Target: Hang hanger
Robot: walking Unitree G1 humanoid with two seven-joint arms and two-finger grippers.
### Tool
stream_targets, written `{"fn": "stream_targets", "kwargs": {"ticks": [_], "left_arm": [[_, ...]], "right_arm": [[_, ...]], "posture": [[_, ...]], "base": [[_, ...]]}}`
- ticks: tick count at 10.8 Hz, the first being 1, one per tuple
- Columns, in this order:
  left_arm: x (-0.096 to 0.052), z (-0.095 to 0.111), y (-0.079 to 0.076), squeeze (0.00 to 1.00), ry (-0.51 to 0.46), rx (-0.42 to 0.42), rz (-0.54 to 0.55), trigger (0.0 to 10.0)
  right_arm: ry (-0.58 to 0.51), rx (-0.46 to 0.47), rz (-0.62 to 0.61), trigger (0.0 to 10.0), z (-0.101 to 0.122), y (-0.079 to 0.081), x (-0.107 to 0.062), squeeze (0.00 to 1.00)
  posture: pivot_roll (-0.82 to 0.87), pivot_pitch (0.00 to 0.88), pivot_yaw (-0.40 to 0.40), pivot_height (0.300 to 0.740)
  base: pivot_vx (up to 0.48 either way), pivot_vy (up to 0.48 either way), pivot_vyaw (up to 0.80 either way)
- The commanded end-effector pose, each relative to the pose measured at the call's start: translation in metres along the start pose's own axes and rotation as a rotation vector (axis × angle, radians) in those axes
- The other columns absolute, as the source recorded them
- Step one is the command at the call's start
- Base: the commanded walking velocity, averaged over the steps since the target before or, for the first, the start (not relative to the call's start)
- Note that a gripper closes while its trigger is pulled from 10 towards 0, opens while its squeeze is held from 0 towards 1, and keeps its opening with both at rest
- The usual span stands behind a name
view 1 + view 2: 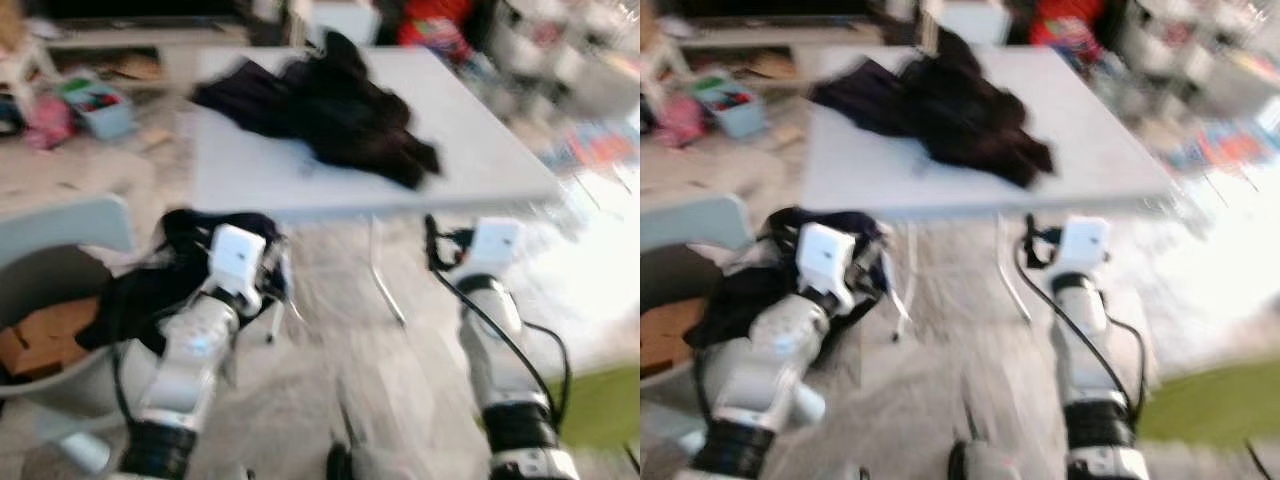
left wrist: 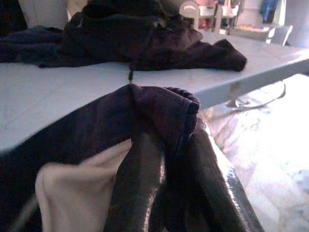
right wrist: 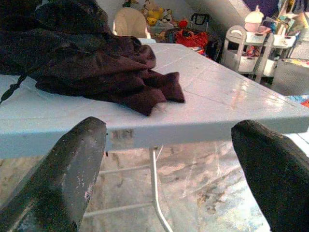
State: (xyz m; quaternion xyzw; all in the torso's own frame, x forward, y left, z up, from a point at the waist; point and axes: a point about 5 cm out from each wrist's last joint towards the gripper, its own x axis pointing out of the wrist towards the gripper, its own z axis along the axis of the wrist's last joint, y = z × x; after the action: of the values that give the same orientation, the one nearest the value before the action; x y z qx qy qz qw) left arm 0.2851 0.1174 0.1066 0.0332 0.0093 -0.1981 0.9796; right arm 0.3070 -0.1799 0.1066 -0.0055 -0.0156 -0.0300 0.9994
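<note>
Pale, marbled flooring runs under a light grey folding table [image 1: 480, 150], which serves as the landmark. On the tabletop lies a heap of dark clothes [image 1: 330, 110], spread from the middle toward the far edge. Beyond the table, blurred toys and coloured bins crowd the floor. Just short of the table's near edge, the left gripper [image 2: 169, 188] has its two fingers pressed together on a dark garment [image 2: 96, 145] with a pale lining, which drapes over them and hangs below the level of the tabletop. No hanger can be made out. The right gripper [image 3: 174, 174] hovers before the same near edge, further along it, its fingers [image 3: 63, 174] spread wide apart with nothing between them. Beside the table, near the left arm, stands a grey bin [image 1: 70, 290].
</note>
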Motion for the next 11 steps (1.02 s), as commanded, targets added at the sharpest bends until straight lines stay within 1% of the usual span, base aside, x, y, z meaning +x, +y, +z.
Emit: {"fn": "stream_targets", "kwargs": {"ticks": [1,2,3,6,11], "left_arm": [[0.0026,0.008,-0.0058,0.0,-0.033,0.004,-0.028,10.0],[0.0034,0.0073,-0.0038,0.0,-0.028,-0.004,0.002,10.0],[0.0045,0.005,-0.0009,0.0,-0.01,-0.025,0.055,10.0],[0.0054,0.0045,-0.0038,0.0,-0.006,-0.055,0.045,10.0],[0.0076,0.0033,-0.0053,0.0,0.005,-0.072,0.034,10.0]], "right_arm": [[-0.004,-0.012,-0.005,10.0,0.0011,-0.0034,0.0005,0.0],[-0.004,-0.013,-0.002,10.0,0.0008,-0.003,0.0,0.0],[0.003,-0.013,0.001,10.0,-0.0017,-0.001,-0.0016,0.0],[0.011,-0.009,0.004,10.0,-0.0037,0.0008,-0.0037,0.0],[0.013,-0.015,0.005,10.0,-0.003,0.0005,-0.0026,0.0]], "posture": [[-0.02,0.017,-0.022,0.74],[-0.02,0.021,-0.024,0.74],[-0.02,0.027,-0.026,0.74],[-0.03,0.031,-0.027,0.74],[-0.04,0.037,-0.032,0.74]], "base": [[0.0,0.0,0.0],[0.0,0.0,0.0],[0.0,0.0,0.0],[0.0,0.0,0.0],[0.0,0.48,0.0]]}}
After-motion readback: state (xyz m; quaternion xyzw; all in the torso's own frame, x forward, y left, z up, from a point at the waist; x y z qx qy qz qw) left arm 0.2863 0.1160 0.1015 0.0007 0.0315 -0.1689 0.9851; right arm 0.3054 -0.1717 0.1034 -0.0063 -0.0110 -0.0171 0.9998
